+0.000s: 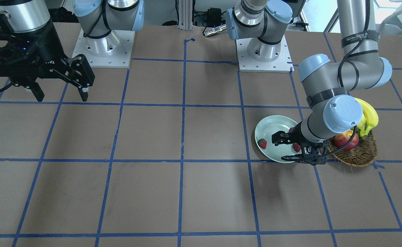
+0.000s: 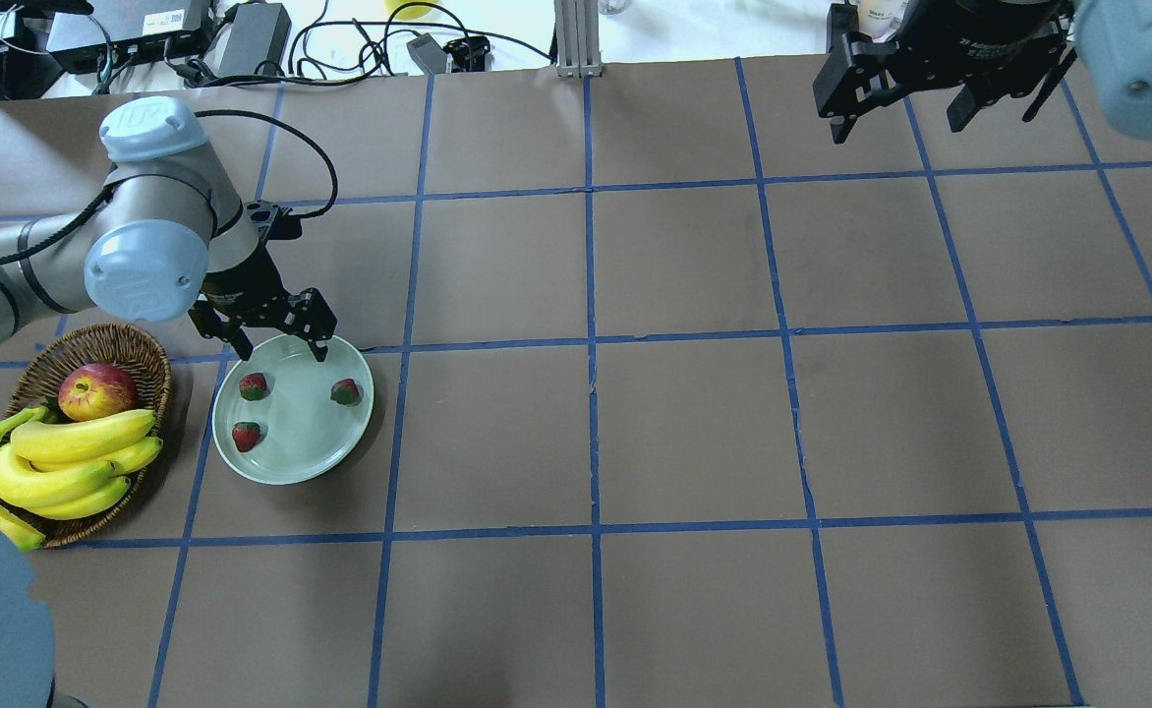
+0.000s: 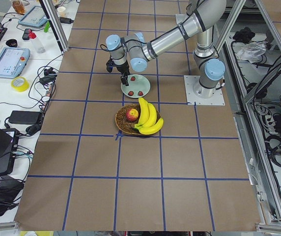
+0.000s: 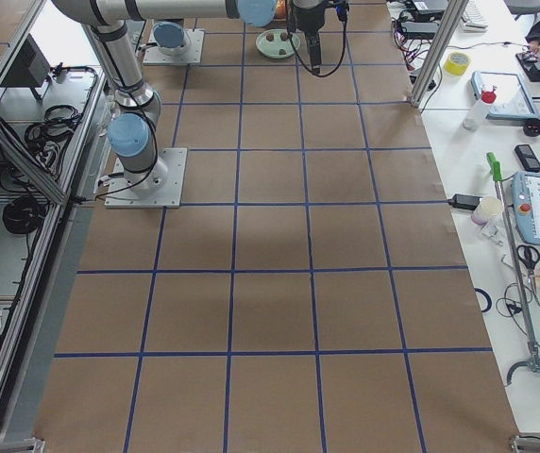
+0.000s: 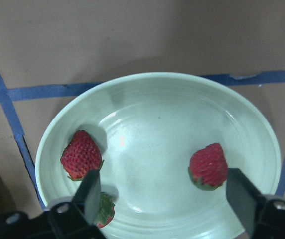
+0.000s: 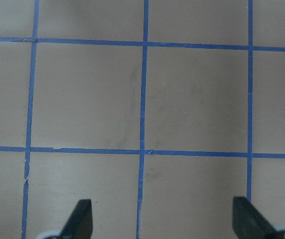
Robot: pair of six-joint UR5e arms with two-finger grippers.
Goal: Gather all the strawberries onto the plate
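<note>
The pale mint plate lies on the brown table beside the basket. Three strawberries lie in it: one at the far left, one at the far right, one nearer the front. In the left wrist view they show as two clear berries and a third half hidden behind a finger. My left gripper hangs open just over the plate's far rim, holding nothing. My right gripper is open and high over bare table at the far right.
A brown wicker basket with a red apple and a bunch of bananas stands close to the plate's left side, under my left arm. Blue tape lines grid the table. Cables and boxes lie beyond the far edge.
</note>
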